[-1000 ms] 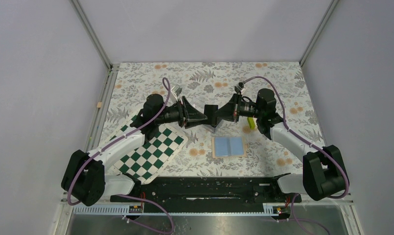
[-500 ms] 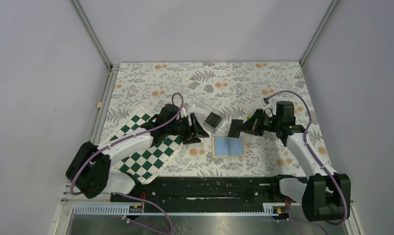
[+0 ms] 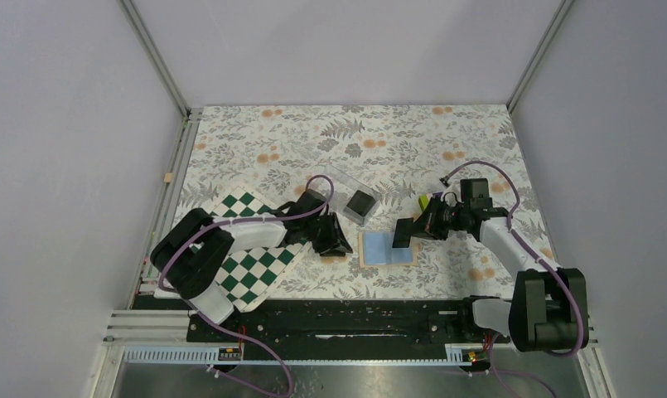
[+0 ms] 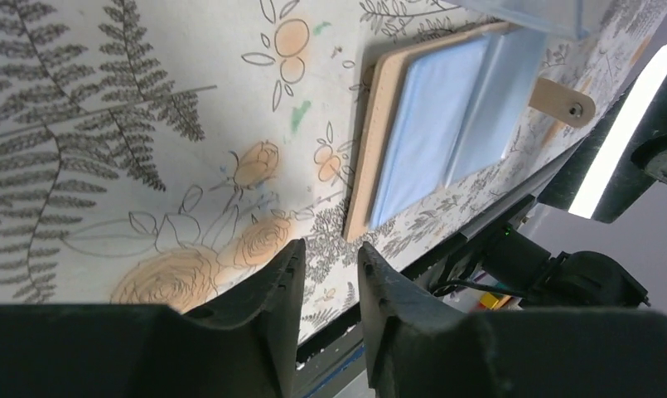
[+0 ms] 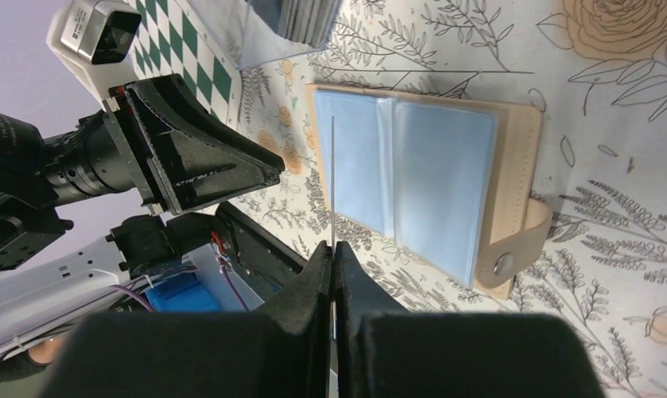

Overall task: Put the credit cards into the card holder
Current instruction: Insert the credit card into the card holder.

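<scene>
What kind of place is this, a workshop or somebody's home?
Most likely a robot test booth in a lab, not a home. Plain grey walls on metal frame posts box in one table. The left arm and right arm are bolted along its near edge, and props like a chequered board lie out.

table (image 3: pixel 479 141) floral | card holder (image 3: pixel 387 248) open flat | chequered board (image 3: pixel 255 265) | clear box (image 3: pixel 350 186)

The card holder (image 5: pixel 429 182) looks matt tan leather (smooth, sheeny blue lining). The box (image 3: pixel 340 177) is clear glossy plastic.
</scene>
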`<act>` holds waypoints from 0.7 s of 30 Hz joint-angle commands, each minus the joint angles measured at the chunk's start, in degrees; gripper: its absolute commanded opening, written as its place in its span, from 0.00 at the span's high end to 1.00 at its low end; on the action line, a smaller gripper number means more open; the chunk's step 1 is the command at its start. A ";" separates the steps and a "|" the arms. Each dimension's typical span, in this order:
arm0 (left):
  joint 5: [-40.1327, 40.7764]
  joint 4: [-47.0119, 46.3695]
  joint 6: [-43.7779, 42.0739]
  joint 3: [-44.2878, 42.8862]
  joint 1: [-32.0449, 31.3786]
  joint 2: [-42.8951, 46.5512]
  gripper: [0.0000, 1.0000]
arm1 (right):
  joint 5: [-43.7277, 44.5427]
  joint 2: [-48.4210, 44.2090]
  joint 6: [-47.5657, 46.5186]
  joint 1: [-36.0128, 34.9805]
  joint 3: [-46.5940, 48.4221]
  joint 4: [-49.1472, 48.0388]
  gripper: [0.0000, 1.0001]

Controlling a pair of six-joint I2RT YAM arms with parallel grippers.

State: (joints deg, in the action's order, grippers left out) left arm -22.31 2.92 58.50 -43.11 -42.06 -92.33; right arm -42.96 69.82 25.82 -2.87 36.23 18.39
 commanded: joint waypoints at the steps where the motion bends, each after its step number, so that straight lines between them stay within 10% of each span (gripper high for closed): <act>1: 1.21 -5.28 0.50 -2.33 -0.60 -2.97 0.72 | -0.63 3.52 -2.05 0.17 -1.43 -4.13 1.00; 21: 0.26 -5.56 1.04 -4.50 -1.00 -8.52 0.89 | 1.39 16.60 0.50 -3.53 -1.21 -17.20 1.00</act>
State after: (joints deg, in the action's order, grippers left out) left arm -22.31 -1.58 59.81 -45.63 -42.74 -99.90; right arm -42.85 85.60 26.48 -5.56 33.47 4.14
